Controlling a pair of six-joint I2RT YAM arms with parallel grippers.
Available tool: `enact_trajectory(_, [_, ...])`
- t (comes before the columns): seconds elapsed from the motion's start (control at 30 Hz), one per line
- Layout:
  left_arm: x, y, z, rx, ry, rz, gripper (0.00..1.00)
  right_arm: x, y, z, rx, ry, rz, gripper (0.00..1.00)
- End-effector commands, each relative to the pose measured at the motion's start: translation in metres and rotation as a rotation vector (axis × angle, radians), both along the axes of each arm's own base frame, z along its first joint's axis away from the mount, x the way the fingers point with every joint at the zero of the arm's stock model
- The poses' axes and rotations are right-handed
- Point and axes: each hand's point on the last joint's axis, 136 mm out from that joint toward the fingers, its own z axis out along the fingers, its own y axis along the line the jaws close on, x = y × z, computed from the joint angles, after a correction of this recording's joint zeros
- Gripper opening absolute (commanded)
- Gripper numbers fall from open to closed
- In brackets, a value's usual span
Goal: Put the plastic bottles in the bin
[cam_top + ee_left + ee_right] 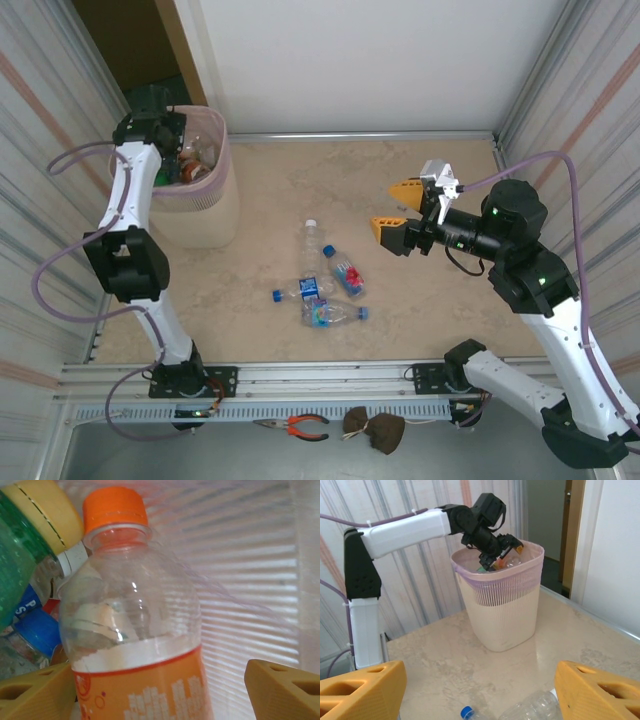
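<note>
The left arm reaches to the far-left corner, and the left end effector is down in the mouth of the bin. On the left wrist view its fingers are spread. An orange-capped bottle, clear with an orange label, sits between them with its cap up in that view. It is close against the left finger, with a plain gap to the right one, so nothing is pinched there. Beside it in the bin are a green bottle with a yellow cap and, lower down, a blue cap. The ribbed bin wall and its pink liner run behind.

Over on the right, the right end effector hangs above the surface, well apart from the bin. Its fingers are wide apart and hold nothing. Its wrist view looks across at the beige bin, with the liner folded over the rim.

Four bottles lie on their sides in a cluster mid-surface, well apart from the bin. A white-capped bottle is the farthest, and a red-label bottle lies just right of it. A blue-capped bottle points left, and the nearest bottle lies crosswise below.

Pliers rest in front of the near rail.
</note>
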Motion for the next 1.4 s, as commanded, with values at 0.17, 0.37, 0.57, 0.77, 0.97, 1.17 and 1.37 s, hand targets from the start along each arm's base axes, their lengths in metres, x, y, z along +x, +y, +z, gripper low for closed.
enact_trajectory(0.17, [-0.026, -0.003, 0.062, 0.021, -0.122, -0.004, 0.92, -0.003, 0.002, 0.006, 0.017, -0.007, 0.017, 0.77])
enact_trajectory(0.37, [-0.033, -0.009, 0.085, 0.02, -0.185, -0.036, 0.9, -0.005, 0.002, 0.008, 0.019, -0.013, 0.02, 0.77])
enact_trajectory(0.57, [-0.011, -0.038, 0.102, -0.012, -0.283, -0.19, 0.66, -0.005, 0.003, 0.008, 0.019, -0.015, 0.024, 0.77])
enact_trajectory(0.77, [0.012, -0.077, 0.094, -0.07, -0.3, -0.324, 0.52, -0.004, 0.003, 0.007, 0.018, -0.014, 0.023, 0.77])
enact_trajectory(0.97, [0.027, -0.09, 0.069, -0.092, -0.261, -0.366, 0.48, -0.002, 0.004, 0.004, 0.014, -0.009, 0.024, 0.77])
enact_trajectory(1.17, [0.028, -0.063, 0.033, -0.058, -0.176, -0.31, 0.48, 0.0, 0.005, 0.004, 0.014, -0.007, 0.022, 0.77])
enact_trajectory(1.37, [0.023, -0.038, 0.001, -0.068, -0.113, -0.272, 0.46, 0.002, 0.007, 0.004, 0.016, -0.002, 0.026, 0.77])
